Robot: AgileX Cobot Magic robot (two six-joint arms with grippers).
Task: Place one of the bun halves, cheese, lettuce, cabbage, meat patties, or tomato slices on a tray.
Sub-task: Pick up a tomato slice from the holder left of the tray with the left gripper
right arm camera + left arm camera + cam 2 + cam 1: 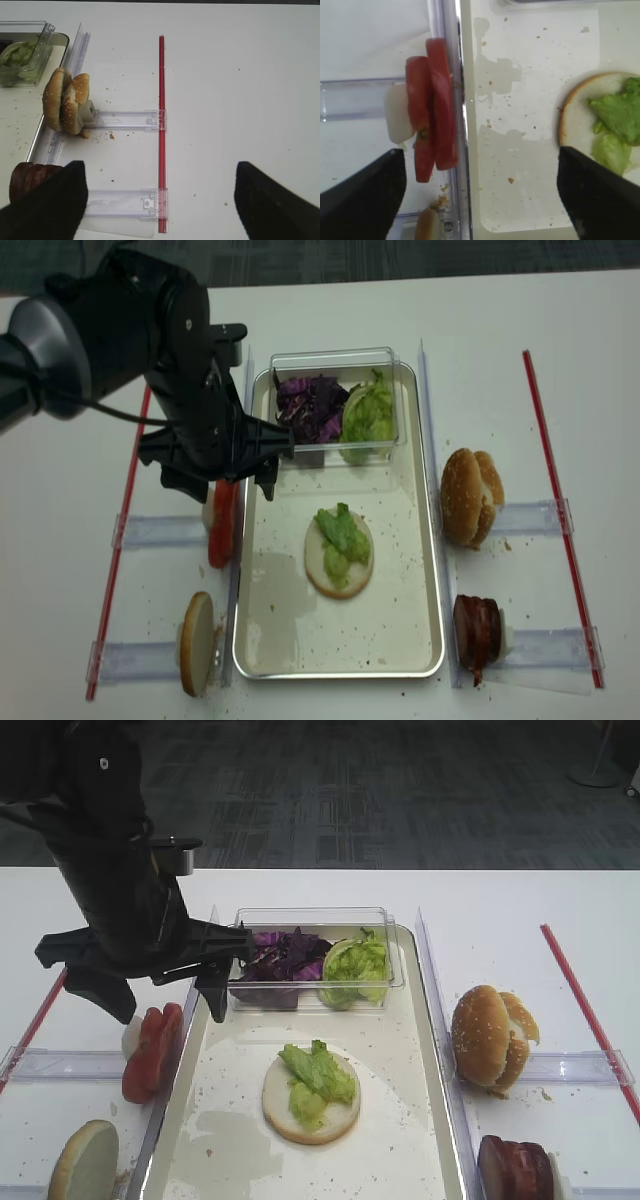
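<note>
My left gripper (165, 1005) (480, 200) hangs open over the tray's (400, 1050) (520, 150) left rim. Its fingers straddle the tomato slices (152, 1050) (432, 110), which stand on edge just outside the rim. On the tray lies a bun half (285, 1105) (575, 125), cut face up, with a lettuce (318, 1075) (615, 115) piece on it. Cabbage (285, 955) and more lettuce (355, 965) fill the clear box (310, 915). My right gripper (160, 200) is open above bare table, with the meat patties (30, 177) (515, 1170) at its left finger. No cheese shows.
Two bun halves (485, 1035) (65, 102) stand on edge right of the tray. Another bun half (85, 1160) (427, 225) leans at the front left. Clear plastic holders (125, 120) and red strips (585, 1005) (161, 100) lie on the white table.
</note>
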